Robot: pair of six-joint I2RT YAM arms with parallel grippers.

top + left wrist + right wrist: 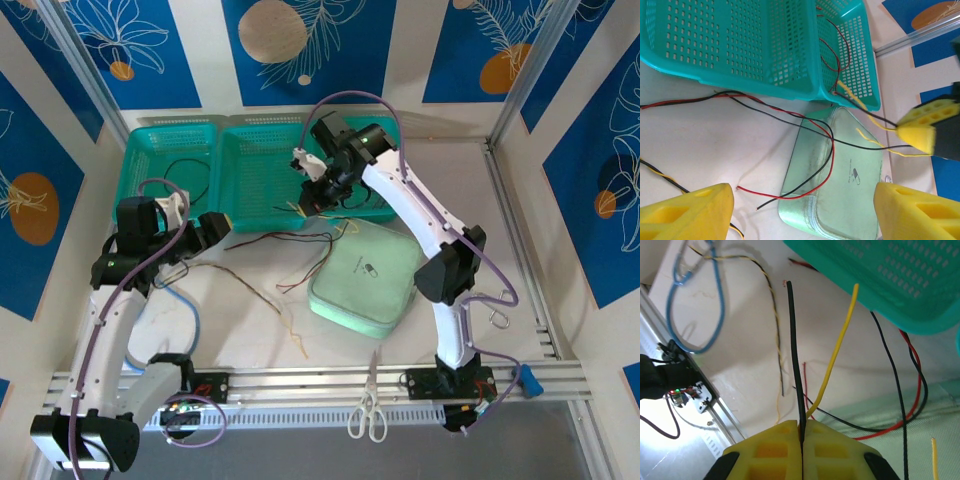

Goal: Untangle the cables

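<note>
Finds white-handled scissors point(367, 410) lying on the near rail point(300, 378). Picks out, just beyond, a loop of smooth light-blue tubing point(669, 320) beside the left arm point(110, 310) and a small metal hook point(497, 315) near the right arm point(420, 215). Catches the left gripper point(805, 215) spread wide over the white table point(240, 310), holding nothing, its 2 ribbed yellow fingers point(690, 212) framing loose ends of the cables point(790, 112). Follows those thin red and black strands across the bare tabletop and up over the left edge of a soft, pale-green zipped pouch point(362, 280), rounded at the corners, sitting mid-table right in the run of the tangle. Notes a twisted pair point(767, 285) of yellow and black lying flat close to the tubing. Further back, shows the right gripper point(802, 427) pinched tight on 1 black cable point(794, 350) and 1 yellow cable point(837, 350), both running straight out from between its pads, just at the front lip of the baskets point(270, 160). Sets those baskets, perforated teal plastic with sloping walls, side by side at the far side of the table. Reveals a thin black loop resting in the left basket point(175, 140), and red and black strands curling in the right basket point(865, 60), with yellow wire spilling over its front corner toward the pouch. Leaves part of that basket's floor hidden under the right arm in the overhead view.
</note>
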